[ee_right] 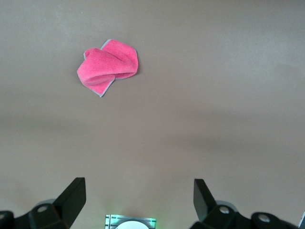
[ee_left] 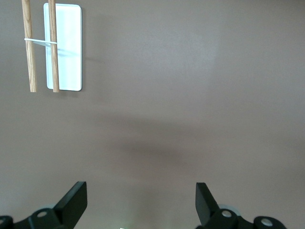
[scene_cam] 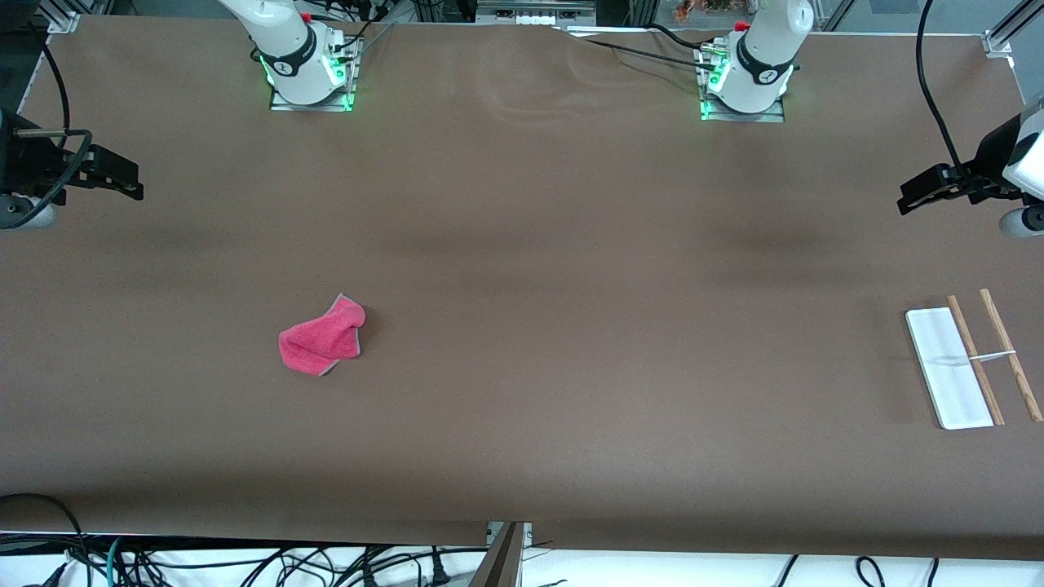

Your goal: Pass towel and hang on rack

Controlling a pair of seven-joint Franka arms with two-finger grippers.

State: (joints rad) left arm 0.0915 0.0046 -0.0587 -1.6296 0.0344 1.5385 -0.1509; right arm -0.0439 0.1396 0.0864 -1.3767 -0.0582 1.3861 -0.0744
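Crumpled terry towel, wooden-rodded rack apart.

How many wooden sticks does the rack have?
2. Both rods stand side by side on the rack at the left arm's end of the table: one along the white base's edge, the other just outside it.

Seen from the right arm's wrist, the towel lay crumpled on the brown table, pink-red, folded over itself in a loose lump, with a thin grey edging showing along its corners. It sat alone, well apart from the right gripper, which hung above bare tabletop with its two dark fingers spread wide and nothing between them. Between the fingers, low in the frame, a white base with a green glow peeked in.
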